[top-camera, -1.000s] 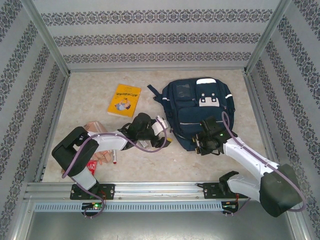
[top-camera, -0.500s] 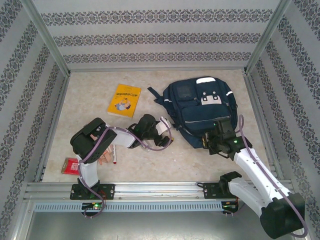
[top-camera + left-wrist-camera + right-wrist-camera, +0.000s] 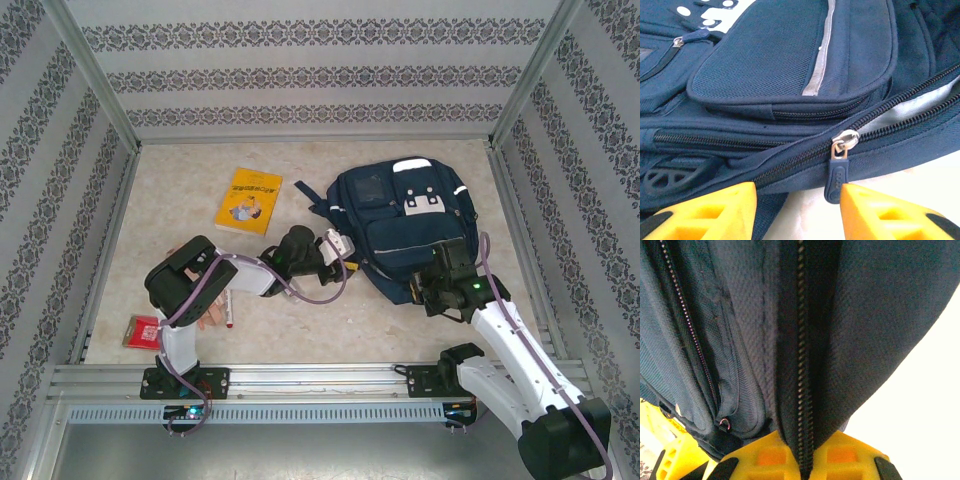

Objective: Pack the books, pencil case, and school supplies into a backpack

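Right pincer [image 3: 804,464] pulled back, clenching backpack [image 3: 880,310] seam [image 3: 800,365]; left pincer [image 3: 797,202] gapes by zipper pull [image 3: 836,177].

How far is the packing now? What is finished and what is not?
Done: the backpack has its zip partly open, pale lining showing. In hand: the right tool pinches the backpack edge along the zip; the left tool stands open by the zipper pull. Left: nothing looks packed; the yellow book, marker and red packet lie on the table.
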`<move>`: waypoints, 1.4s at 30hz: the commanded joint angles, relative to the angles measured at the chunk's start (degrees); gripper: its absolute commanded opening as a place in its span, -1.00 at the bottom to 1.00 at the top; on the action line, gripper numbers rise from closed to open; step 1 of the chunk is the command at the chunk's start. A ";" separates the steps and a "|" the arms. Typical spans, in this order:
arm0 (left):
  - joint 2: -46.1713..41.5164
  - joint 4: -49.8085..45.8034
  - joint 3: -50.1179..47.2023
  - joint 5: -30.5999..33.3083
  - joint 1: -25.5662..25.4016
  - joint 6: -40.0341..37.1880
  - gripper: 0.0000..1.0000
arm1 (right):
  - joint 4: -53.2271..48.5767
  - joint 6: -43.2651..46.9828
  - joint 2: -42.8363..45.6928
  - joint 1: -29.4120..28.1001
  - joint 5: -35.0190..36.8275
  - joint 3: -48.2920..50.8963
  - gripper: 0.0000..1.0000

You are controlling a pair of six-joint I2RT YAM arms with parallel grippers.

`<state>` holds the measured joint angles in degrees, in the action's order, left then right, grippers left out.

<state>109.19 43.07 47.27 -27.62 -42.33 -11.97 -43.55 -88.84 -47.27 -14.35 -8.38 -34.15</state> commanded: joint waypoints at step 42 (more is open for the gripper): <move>-2.77 -9.11 0.87 19.09 -0.48 -11.49 -1.00 | -8.71 6.90 5.55 1.02 4.76 -2.06 -1.00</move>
<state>108.05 37.01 48.90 -11.09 -45.84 -21.71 -48.60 -84.07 -42.98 -14.20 -6.44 -35.18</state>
